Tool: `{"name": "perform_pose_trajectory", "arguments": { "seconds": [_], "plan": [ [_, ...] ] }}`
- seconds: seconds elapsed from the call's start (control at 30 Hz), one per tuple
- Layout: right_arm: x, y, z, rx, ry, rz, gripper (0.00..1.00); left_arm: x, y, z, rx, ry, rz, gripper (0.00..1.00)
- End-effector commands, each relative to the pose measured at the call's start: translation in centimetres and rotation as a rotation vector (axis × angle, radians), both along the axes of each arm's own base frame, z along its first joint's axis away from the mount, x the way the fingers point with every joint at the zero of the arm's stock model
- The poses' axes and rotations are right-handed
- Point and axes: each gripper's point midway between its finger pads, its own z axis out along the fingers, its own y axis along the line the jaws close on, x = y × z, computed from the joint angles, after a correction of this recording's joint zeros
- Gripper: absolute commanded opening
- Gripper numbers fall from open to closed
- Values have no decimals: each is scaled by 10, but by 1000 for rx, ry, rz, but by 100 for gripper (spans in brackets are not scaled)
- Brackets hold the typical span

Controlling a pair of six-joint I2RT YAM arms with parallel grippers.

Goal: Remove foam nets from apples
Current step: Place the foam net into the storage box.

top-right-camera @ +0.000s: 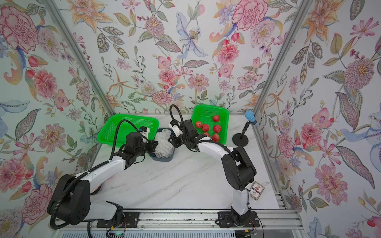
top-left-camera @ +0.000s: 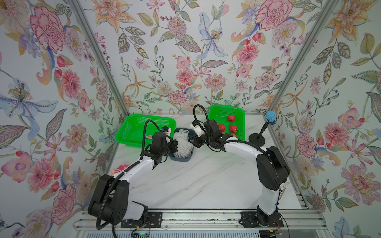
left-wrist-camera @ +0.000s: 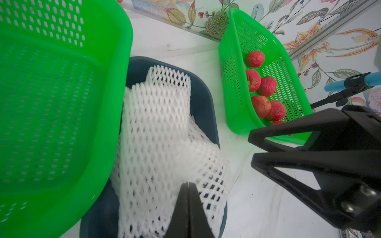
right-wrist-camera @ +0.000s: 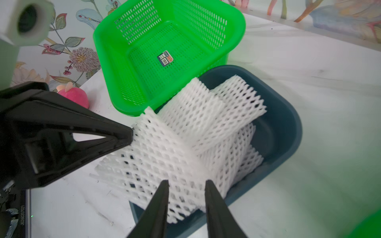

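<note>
Several white foam nets (top-left-camera: 181, 144) (top-right-camera: 164, 144) lie piled in a dark blue bin (top-left-camera: 181, 159) (right-wrist-camera: 284, 123) between the two arms. My left gripper (left-wrist-camera: 188, 183) (top-left-camera: 174, 144) is shut on the edge of one net (right-wrist-camera: 156, 148), which stretches out over the bin's rim. My right gripper (right-wrist-camera: 186, 182) (top-left-camera: 191, 141) hangs over the bin's other side. Its jaws stand apart, with the net's edge showing between them. Several bare red apples (top-right-camera: 216, 128) (left-wrist-camera: 266, 86) lie in the green basket (top-left-camera: 224, 110) at the back right. No netted apple shows.
An empty green basket (top-left-camera: 132, 131) (right-wrist-camera: 165, 51) stands at the back left against the bin. A black stand with a blue top (top-left-camera: 270, 116) is at the right edge. A pink plush toy (right-wrist-camera: 73, 96) lies by the left wall. A small packet (top-right-camera: 256, 189) sits near the right arm's base.
</note>
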Motion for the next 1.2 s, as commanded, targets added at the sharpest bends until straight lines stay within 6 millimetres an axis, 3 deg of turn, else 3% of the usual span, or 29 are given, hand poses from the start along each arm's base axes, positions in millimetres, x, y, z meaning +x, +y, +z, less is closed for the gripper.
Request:
{"name": "perform_pose_trajectory", "arguments": {
  "seconds": [0.0, 0.17, 0.4, 0.6, 0.67, 0.8, 0.97, 1.17],
  "plan": [
    [-11, 20, -2, 16, 20, 44, 32, 1, 4, -16, -21, 21, 13, 0],
    [-17, 30, -25, 2, 60, 54, 32, -1, 7, -28, -45, 40, 20, 0],
    [-5, 39, -75, -57, 145, 11, 31, -4, 7, -27, -50, 44, 6, 4],
    [-2, 43, -105, -163, 161, -9, 31, -9, 21, -3, -20, 10, 18, 56],
    [-2, 45, -109, -179, 161, -9, 31, -11, 29, 9, 0, -6, 29, 68],
    [-5, 51, -104, -184, 143, 1, 32, -14, 43, 30, 40, -37, 48, 82],
    [-6, 49, -75, -171, 69, 8, 41, -18, 56, 47, 89, -69, 71, 99],
    [-12, 40, -24, -138, -46, 17, 65, -22, 69, 61, 140, -114, 92, 99]
  ]
}}
